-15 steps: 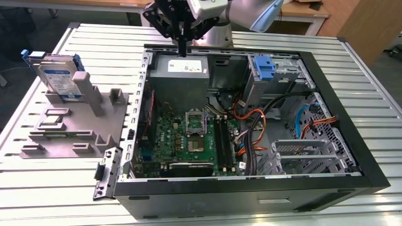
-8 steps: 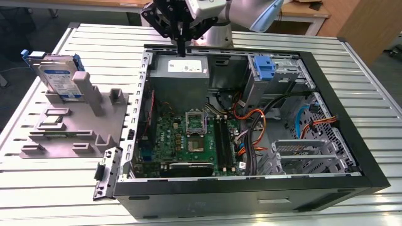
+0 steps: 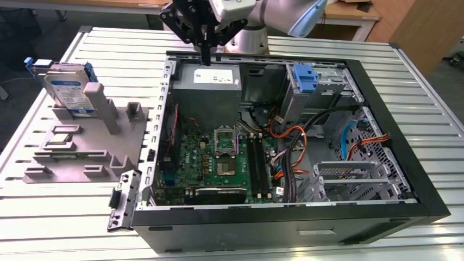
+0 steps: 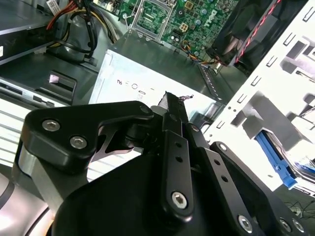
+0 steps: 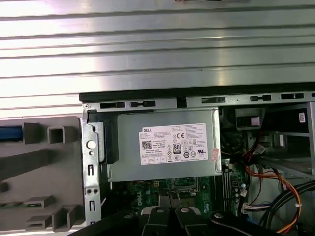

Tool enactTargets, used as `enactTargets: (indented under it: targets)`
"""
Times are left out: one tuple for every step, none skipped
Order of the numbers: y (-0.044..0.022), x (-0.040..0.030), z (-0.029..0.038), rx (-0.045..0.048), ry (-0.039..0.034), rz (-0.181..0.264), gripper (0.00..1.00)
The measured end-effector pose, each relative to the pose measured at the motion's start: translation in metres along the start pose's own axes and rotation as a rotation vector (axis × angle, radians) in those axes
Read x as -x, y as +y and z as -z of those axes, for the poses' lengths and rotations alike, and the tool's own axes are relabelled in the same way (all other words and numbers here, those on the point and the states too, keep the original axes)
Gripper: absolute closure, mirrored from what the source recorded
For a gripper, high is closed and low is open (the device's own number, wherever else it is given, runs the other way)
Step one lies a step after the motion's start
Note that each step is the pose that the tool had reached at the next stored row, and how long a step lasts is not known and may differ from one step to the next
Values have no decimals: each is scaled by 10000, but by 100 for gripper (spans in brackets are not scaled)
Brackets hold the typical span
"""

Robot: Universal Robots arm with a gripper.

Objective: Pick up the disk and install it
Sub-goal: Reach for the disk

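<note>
Exterior view first: I see the disk at the exterior view's left, standing on edge in a grey fixture on the slatted surface, outside the open computer case and well apart from the gripper; the gripper hangs over the case's far rim, just above the grey power supply box; its fingers are drawn together, gripping nothing, and both wrist views show them pressed side by side. Between gripper and disk stand the case's side wall and the fixture's upright posts; inside the case lie the green motherboard, orange and black cables, an upright blue latch piece and a metal drive cage.
</note>
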State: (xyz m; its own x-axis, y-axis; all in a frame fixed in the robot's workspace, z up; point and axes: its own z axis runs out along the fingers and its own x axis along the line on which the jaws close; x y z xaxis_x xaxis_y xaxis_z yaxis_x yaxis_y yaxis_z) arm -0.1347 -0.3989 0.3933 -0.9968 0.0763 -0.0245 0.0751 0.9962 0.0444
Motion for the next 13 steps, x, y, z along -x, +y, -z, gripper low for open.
enactTargets:
  targets:
    - [-1,-9,1,-1,1,0,90]
    - [-1,-17,0,0,0,0,90]
    - [-2,-25,1,-1,0,0,90]
    - [-2,-32,1,-1,0,0,90]
    - [-3,-38,1,0,0,0,90]
    - [-3,-43,1,-1,0,0,90]
    - [-4,-48,2,-1,1,0,90]
    - [-4,-53,1,-1,0,1,90]
    - [-4,-57,1,-1,1,0,90]
    - [-5,-62,1,-1,0,0,90]
    - [-5,-66,2,-1,0,0,90]
    - [-5,-70,2,-1,1,1,90]
    - [-6,-74,2,-1,1,0,90]
